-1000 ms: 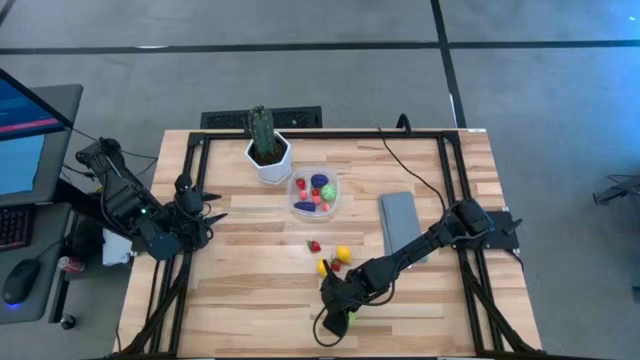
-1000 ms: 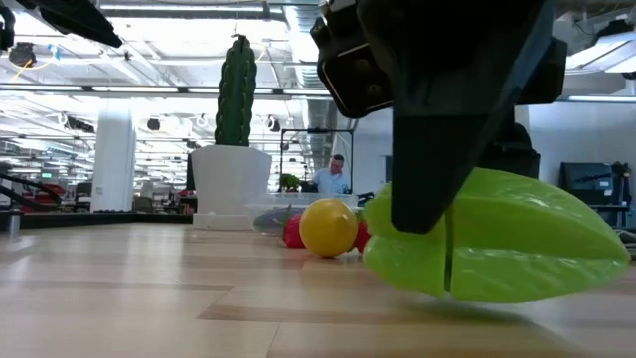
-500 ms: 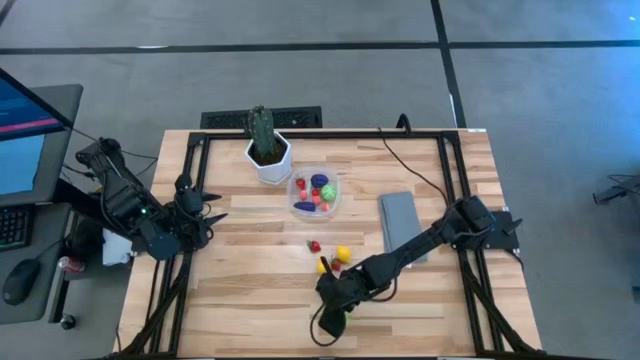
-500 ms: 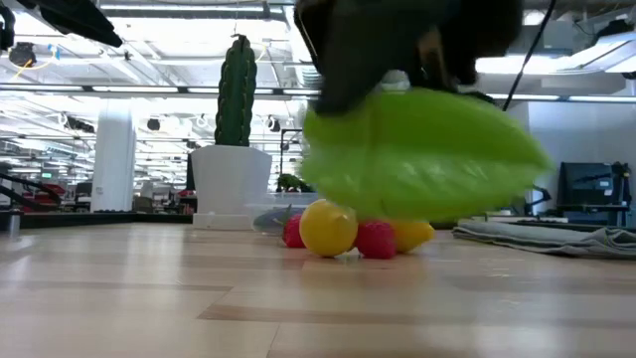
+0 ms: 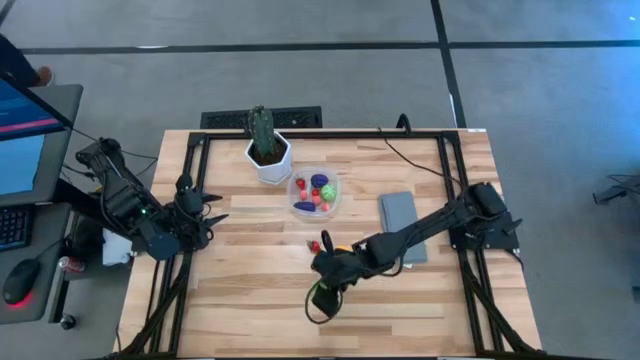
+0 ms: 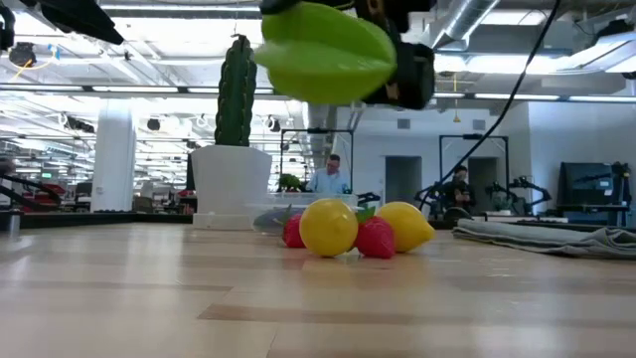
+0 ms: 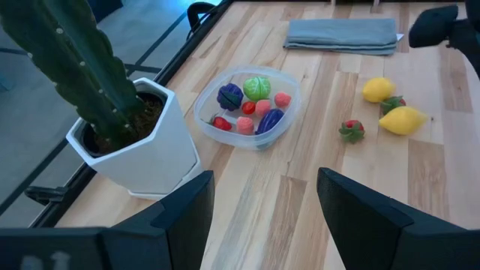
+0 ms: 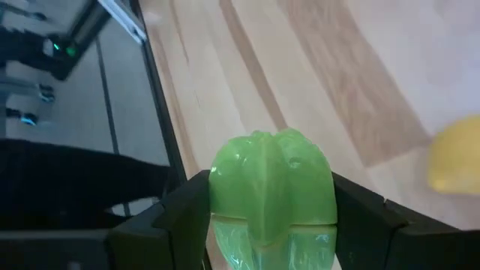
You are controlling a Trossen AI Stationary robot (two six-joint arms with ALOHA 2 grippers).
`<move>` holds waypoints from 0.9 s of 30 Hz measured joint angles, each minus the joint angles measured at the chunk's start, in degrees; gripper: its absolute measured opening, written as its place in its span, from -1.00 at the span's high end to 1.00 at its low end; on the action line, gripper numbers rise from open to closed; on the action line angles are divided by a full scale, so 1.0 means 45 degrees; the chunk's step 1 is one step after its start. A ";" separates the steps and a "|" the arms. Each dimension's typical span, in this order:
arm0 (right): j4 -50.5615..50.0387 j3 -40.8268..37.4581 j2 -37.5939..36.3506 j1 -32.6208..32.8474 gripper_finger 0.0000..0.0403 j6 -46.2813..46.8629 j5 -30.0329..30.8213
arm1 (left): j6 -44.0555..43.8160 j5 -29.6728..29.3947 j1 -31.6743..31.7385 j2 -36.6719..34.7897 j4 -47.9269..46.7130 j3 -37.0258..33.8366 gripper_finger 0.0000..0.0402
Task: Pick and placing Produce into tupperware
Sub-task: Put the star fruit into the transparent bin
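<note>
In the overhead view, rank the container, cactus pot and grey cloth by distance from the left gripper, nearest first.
From the left gripper at the table's left edge:
1. Cactus pot, back of the table.
2. Clear container, centre.
3. Grey cloth, right side.

On your wooden table (image 5: pixel 240 300): one white hexagonal pot (image 5: pixel 270 160) holding a tall green cactus (image 5: pixel 261 130), near the far edge; one flat grey folded cloth (image 5: pixel 398 215). Beside the table on the left: one monitor (image 5: pixel 22 130), one mouse (image 5: pixel 20 283).
</note>
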 joint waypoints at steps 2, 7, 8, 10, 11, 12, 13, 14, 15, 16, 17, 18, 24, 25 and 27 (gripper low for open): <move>0.0015 0.0000 -0.0174 -0.0117 -0.24 -0.0148 0.0118 | 0.0010 -0.0005 0.0001 0.0000 -0.0001 0.0000 -0.13; 0.0171 0.0000 -0.0445 -0.0398 -0.24 -0.0502 0.0174 | 0.0024 -0.0005 0.0005 0.0000 -0.0011 0.0000 -0.13; 0.0186 0.0000 -0.0488 -0.0449 -0.24 -0.0569 0.0193 | 0.0024 -0.0005 0.0000 0.0000 -0.0011 0.0000 -0.13; 0.0426 0.0000 -0.0518 -0.0557 -0.24 -0.0711 0.0206 | 0.0024 -0.0005 0.0000 0.0000 -0.0011 0.0000 -0.13; 0.0523 0.0000 -0.0518 -0.0609 -0.24 -0.0731 0.0205 | 0.0024 -0.0005 0.0005 0.0000 -0.0011 0.0000 -0.13; 0.0610 0.0000 -0.0518 -0.0661 -0.24 -0.0774 0.0197 | 0.0024 -0.0007 0.0002 0.0000 -0.0011 0.0000 -0.13; 0.0758 0.0000 -0.0518 -0.0690 -0.24 -0.0815 0.0173 | 0.0022 -0.0007 0.0000 0.0000 -0.0011 0.0000 -0.13; 0.0892 0.0000 -0.0518 -0.0731 -0.24 -0.0828 0.0171 | 0.0019 -0.0010 0.0005 0.0000 -0.0011 0.0000 -0.13; 0.0957 0.0000 -0.0518 -0.0779 -0.24 -0.0866 0.0165 | 0.0019 -0.0010 0.0001 0.0000 -0.0011 0.0000 -0.13; 0.0984 0.0000 -0.0518 -0.0818 -0.24 -0.0942 0.0159 | 0.0019 -0.0010 0.0000 0.0000 -0.0011 0.0000 -0.13; 0.0997 0.0000 -0.0518 -0.0850 -0.24 -0.1025 0.0156 | 0.0019 -0.0005 0.0005 0.0000 -0.0011 0.0000 -0.13; 0.1038 0.0000 -0.0514 -0.0882 -0.24 -0.1098 0.0152 | 0.0019 -0.0010 0.0001 0.0000 -0.0011 0.0000 -0.13; 0.1160 -0.0004 -0.0688 -0.1298 -0.24 -0.1719 0.0129 | 0.0014 -0.0010 0.0005 0.0000 -0.0021 0.0000 -0.13; 0.1281 0.0014 -0.0729 -0.1394 -0.24 -0.1834 0.0155 | 0.0010 -0.0010 0.0005 0.0000 -0.0021 0.0000 -0.13; 0.1050 0.0000 -0.0930 -0.1595 -0.24 -0.2200 0.0221 | 0.0010 -0.0009 0.0001 0.0000 -0.0021 0.0000 -0.13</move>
